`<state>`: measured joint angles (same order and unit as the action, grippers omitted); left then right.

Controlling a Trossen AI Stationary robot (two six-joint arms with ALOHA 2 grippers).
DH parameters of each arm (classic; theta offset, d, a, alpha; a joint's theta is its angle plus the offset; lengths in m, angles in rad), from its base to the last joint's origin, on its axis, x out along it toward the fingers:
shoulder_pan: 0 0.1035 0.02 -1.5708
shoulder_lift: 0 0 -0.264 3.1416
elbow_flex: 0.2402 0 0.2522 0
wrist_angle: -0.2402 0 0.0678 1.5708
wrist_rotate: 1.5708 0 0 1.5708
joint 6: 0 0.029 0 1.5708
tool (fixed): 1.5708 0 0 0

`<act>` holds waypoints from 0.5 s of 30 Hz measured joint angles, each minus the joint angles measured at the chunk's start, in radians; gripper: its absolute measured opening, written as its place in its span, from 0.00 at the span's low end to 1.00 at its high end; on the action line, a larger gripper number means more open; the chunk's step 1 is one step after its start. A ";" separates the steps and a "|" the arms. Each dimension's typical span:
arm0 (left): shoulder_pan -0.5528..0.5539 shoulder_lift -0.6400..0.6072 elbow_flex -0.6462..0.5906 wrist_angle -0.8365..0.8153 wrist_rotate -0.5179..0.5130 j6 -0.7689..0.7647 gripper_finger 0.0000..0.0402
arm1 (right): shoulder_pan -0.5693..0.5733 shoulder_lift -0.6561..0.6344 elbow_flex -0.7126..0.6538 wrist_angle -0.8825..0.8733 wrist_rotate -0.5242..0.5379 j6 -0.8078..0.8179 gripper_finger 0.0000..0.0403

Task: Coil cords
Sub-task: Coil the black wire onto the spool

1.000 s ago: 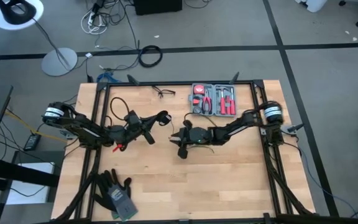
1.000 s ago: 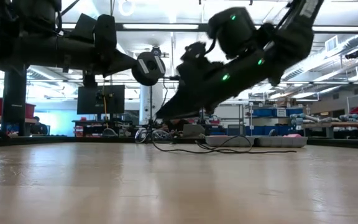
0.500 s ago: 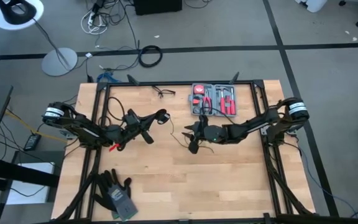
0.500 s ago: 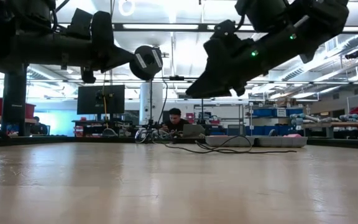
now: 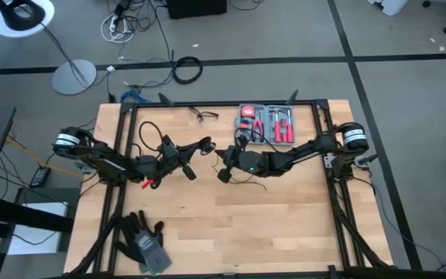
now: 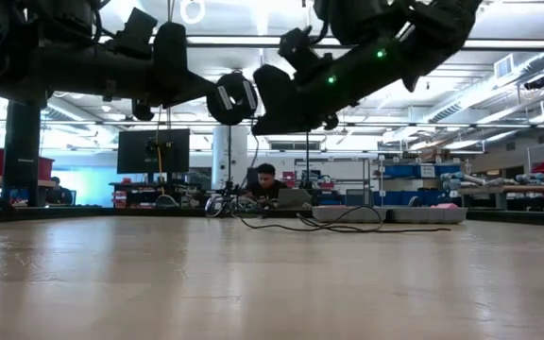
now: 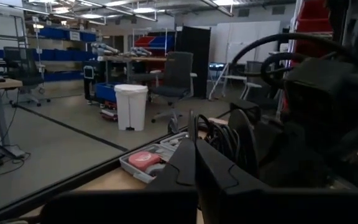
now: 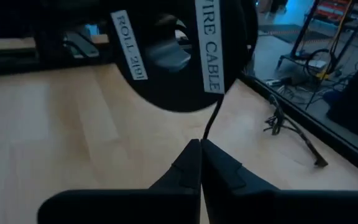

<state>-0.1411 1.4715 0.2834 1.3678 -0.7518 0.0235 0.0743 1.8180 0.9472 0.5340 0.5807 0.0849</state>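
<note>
Two claws meet above the desk (image 5: 285, 209): my left claw (image 5: 205, 145) holds the spool (image 8: 166, 68) up, so my right claw (image 5: 224, 164) pinches the cord (image 8: 211, 121) hanging beneath it.

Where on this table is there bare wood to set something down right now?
The near-right table area is free, bordered by the gloves on its left. A smaller bare strip lies between the glasses-like wire item and the tool case. The middle is crowded: left tool, right tool, thin cable.
</note>
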 joint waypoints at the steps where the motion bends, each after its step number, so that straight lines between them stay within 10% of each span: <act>1: 0.000 0.000 0.001 -0.003 -0.001 0.000 0.00 | -0.004 0.001 0.003 -0.005 -0.001 0.000 0.01; 15: 0.004 0.000 0.001 -0.003 -0.012 -0.029 0.00 | -0.004 0.029 0.070 -0.089 0.002 -0.035 0.00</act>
<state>-0.1375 1.4719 0.2844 1.3651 -0.7639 -0.0058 0.0700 1.8474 1.0172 0.4451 0.5829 0.0500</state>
